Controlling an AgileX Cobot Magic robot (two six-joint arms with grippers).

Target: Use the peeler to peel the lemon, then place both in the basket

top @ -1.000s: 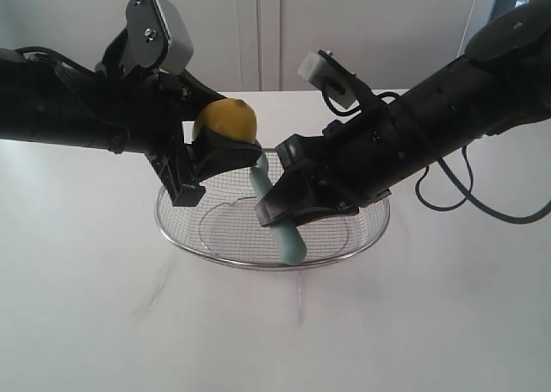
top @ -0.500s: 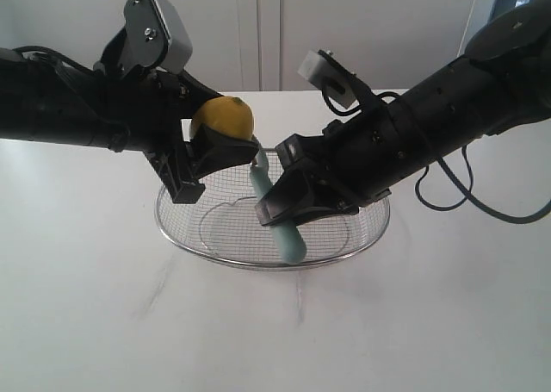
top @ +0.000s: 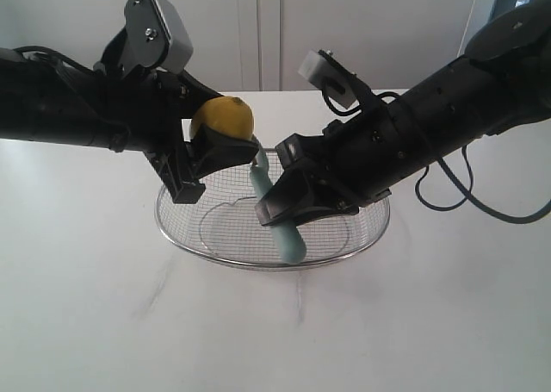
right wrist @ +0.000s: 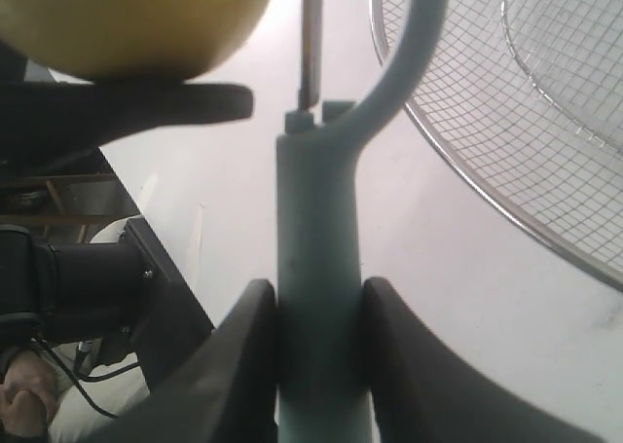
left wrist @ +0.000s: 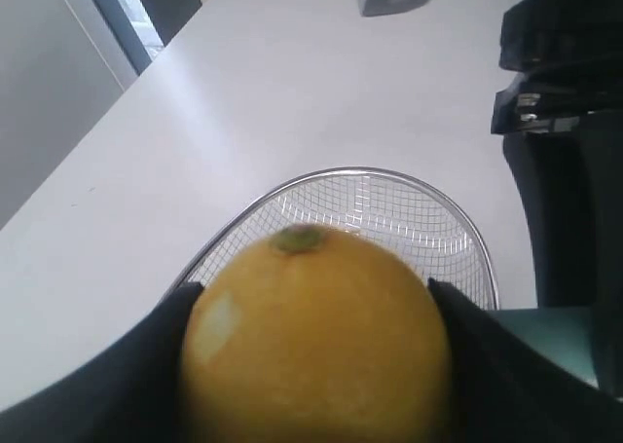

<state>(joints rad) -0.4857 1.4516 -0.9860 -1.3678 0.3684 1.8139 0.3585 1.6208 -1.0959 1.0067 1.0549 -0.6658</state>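
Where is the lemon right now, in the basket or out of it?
Out: the lemon is clamped in the left gripper, held up clear of the basket mesh.

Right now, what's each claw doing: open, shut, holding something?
Left gripper: closed on the small yellow oval lemon.
Right gripper: closed on the slim teal-handled peeler.

basket (top: 215, 237): silver mesh | lemon (top: 225, 116): yellow, aloft above its rim | peeler (top: 288, 241): teal, tilted, head beside lemon
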